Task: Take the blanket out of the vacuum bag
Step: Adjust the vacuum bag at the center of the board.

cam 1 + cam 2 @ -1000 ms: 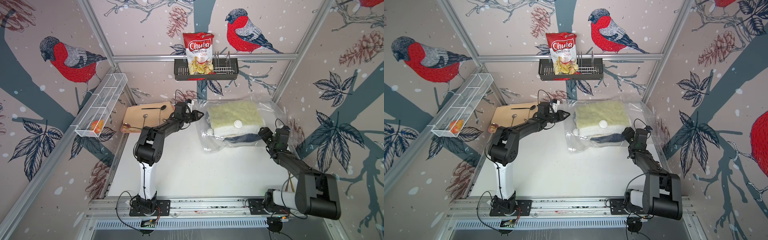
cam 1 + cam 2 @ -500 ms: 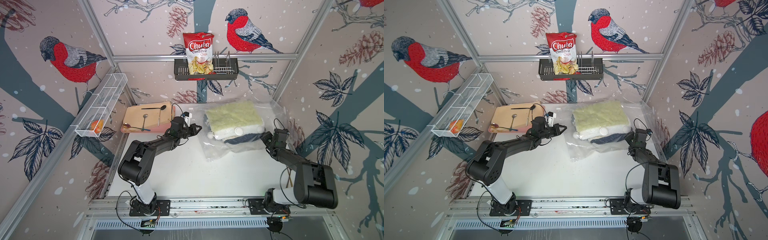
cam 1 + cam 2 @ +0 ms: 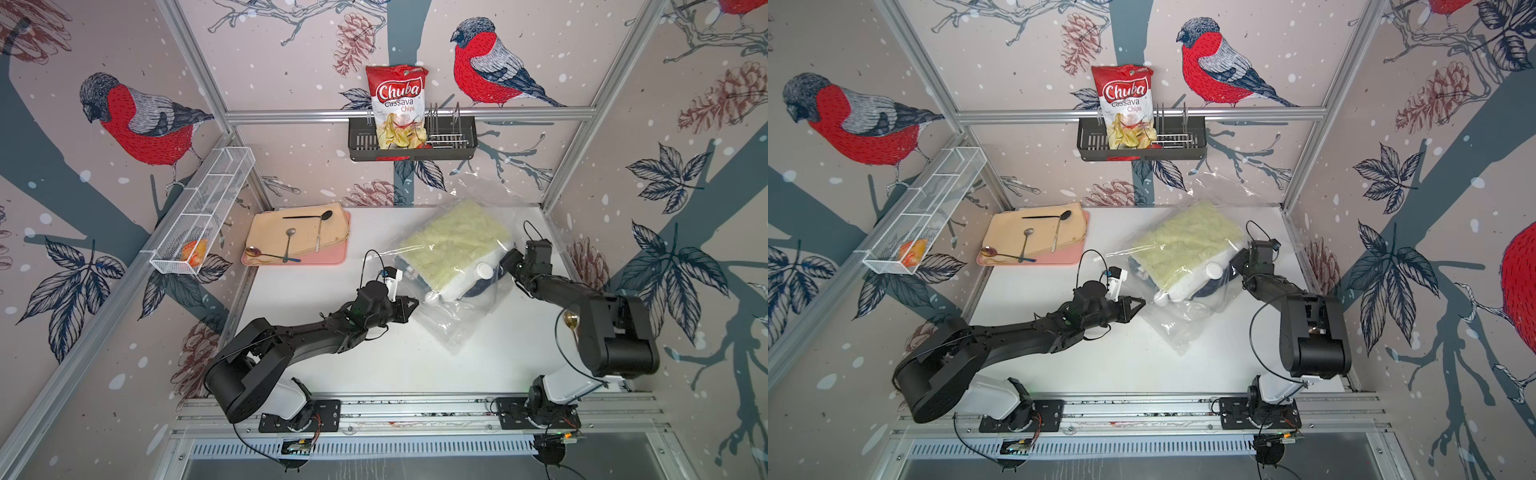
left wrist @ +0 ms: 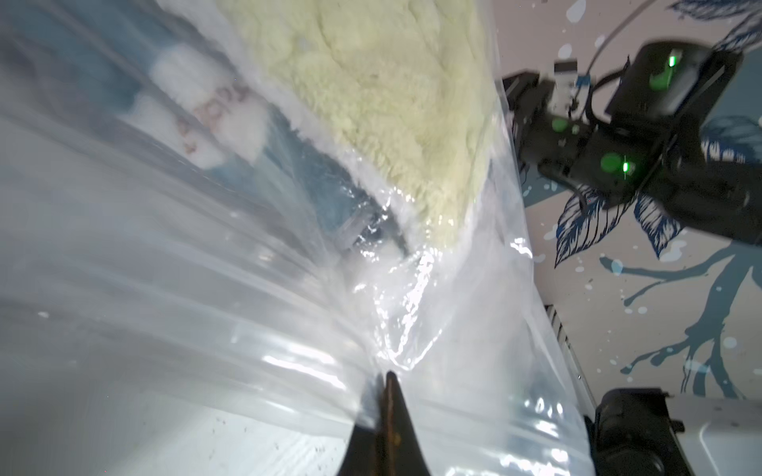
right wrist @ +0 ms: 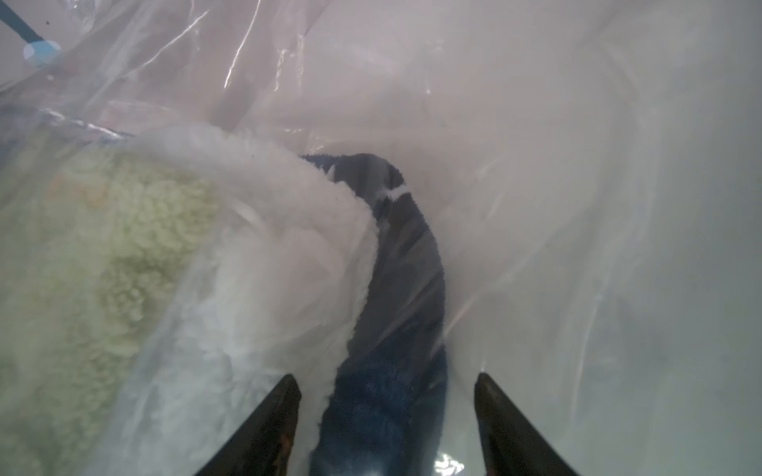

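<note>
1. The bag (image 3: 449, 328) lies on the table (image 3: 374, 365), well apart from the tray (image 3: 332, 261) on its right-arm side. The blanket (image 3: 453, 245) is inside the bag, yellow-green pile up, with its white and blue folds at the end away from the tray.
2. Our left gripper (image 4: 387, 395) is clamped flat on a gathered pinch of film at the bag's tray-side edge. The plastic fans out taut from the tips.
3. Our right gripper (image 5: 383, 377) sits at the side of the bag farthest from the tray, jaws apart and holding nothing. The blue fold lies between them, the white fold against one finger. Film seems to lie over the fleece, and we cannot tell whether the tips are inside the bag's mouth.
4. We judge the step to be taking hold of the blanket while the left anchors the bag. We should slide the tips deeper along the blue fold and close on fleece alone, with no film caught in.
5. The pull should then run low, away from the tray, against the left's pinch. Slick plastic may slip, and if the bag drags along, we regrip.
</note>
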You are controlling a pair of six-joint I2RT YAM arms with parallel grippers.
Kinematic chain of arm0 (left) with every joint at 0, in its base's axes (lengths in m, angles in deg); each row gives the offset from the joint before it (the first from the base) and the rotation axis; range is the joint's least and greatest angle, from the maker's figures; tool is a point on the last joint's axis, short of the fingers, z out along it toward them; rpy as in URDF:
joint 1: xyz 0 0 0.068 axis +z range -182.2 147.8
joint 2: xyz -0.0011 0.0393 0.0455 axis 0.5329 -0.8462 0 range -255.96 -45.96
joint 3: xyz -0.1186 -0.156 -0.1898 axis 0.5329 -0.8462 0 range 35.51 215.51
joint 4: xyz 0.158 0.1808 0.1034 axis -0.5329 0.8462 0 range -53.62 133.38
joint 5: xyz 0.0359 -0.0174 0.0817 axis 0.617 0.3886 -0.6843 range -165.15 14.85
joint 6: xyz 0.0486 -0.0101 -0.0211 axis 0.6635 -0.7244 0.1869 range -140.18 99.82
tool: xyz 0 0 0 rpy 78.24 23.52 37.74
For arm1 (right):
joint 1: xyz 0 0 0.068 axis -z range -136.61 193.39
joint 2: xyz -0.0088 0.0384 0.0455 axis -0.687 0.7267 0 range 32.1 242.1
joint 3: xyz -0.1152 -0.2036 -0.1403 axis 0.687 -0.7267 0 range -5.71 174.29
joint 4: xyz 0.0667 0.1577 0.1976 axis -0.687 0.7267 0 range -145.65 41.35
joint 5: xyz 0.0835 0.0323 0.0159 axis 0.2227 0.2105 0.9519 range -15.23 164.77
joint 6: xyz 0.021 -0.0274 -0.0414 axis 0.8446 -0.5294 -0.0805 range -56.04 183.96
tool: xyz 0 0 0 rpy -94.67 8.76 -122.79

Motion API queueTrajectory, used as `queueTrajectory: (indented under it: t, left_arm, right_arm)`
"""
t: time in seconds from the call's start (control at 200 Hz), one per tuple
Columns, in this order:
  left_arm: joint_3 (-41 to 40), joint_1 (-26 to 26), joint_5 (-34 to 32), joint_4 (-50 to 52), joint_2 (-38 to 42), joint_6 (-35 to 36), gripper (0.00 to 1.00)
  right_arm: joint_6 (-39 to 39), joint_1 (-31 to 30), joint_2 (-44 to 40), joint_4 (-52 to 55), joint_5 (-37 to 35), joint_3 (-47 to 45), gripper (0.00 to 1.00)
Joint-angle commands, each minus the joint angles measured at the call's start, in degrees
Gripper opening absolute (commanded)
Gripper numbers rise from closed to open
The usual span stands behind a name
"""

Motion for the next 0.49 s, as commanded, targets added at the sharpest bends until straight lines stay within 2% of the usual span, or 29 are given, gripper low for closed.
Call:
queueTrajectory:
  t: [0.0, 0.2, 0.48]
  left_arm:
    - [-1.9, -3.3, -5.4, -2.4, 2.4, -2.3, 0.0]
    - [-3.4, -11.5, -10.9, -2.2, 5.9, -4.4, 0.0]
    - [-1.9, -17.8, -11.1, -5.9, 2.2, -5.2, 0.0]
  right_arm:
    - [-2.0, -2.7, 3.8, 2.5, 1.2, 4.1, 0.68]
    - [-3.0, -7.5, 10.8, 2.0, 6.4, 12.8, 0.69]
    - [-7.1, -13.6, 18.2, 6.4, 13.4, 26.4, 0.72]
